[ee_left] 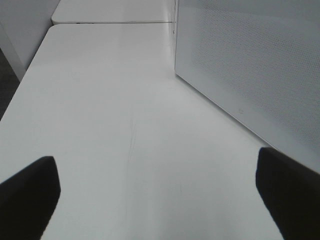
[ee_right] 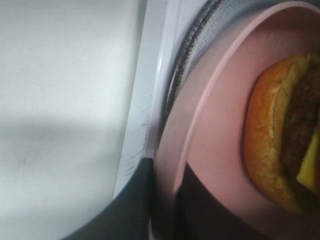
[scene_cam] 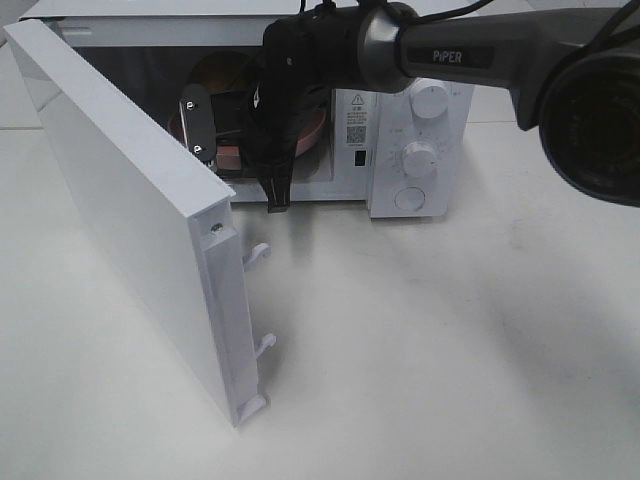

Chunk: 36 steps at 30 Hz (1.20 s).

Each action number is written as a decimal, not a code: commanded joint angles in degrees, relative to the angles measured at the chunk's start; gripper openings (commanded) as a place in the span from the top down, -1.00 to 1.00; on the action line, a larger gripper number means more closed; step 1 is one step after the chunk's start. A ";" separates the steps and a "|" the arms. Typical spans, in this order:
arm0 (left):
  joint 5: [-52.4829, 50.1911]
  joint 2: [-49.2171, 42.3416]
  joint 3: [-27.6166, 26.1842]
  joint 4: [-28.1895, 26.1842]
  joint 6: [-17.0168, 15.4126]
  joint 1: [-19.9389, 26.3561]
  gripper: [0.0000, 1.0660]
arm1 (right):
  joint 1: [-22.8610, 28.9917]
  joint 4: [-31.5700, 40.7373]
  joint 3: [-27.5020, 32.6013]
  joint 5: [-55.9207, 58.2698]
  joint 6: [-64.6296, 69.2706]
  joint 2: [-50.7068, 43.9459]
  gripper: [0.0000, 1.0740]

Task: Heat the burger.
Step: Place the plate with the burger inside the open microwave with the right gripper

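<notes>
From the high exterior camera, a white microwave (scene_cam: 420, 120) sits at the upper centre of the frame with its door (scene_cam: 130, 210) swung wide open toward the lower left. The right arm (scene_cam: 480, 55) enters from the upper right and reaches into the oven's opening, its right gripper (scene_cam: 262, 160) at the mouth of the cavity. Behind it, in the upper middle of the frame, a pink plate (scene_cam: 305, 135) shows inside the oven, and the brown dome of the burger (scene_cam: 218, 72) rises above it, mostly hidden by the arm. In the left wrist view, the left gripper (ee_left: 160, 192) has its two dark fingertips (ee_left: 27, 192) standing far apart at the lower corners, spread wide with nothing between them, over the bare white table (ee_left: 125, 115); the microwave's perforated white side (ee_left: 250, 65) fills the upper right. In the right wrist view, the right gripper (ee_right: 165, 200) at the lower centre is clamped onto the pink plate's rim (ee_right: 200, 105). The burger (ee_right: 280, 145) lies on that plate at the right edge, golden bun, dark patty and a yellow slice showing.
</notes>
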 commanded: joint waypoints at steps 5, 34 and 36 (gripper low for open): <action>-0.46 -0.97 0.17 0.00 -0.34 0.11 -0.88 | -0.52 3.15 8.88 -8.19 -9.68 -6.53 1.00; -0.46 -0.97 0.17 0.00 -0.34 0.11 -0.88 | -1.83 16.96 33.29 -16.79 -34.55 -22.86 1.00; -0.46 -0.97 0.17 0.00 -0.34 0.11 -0.88 | -1.83 17.19 34.49 -16.90 -34.55 -23.89 1.00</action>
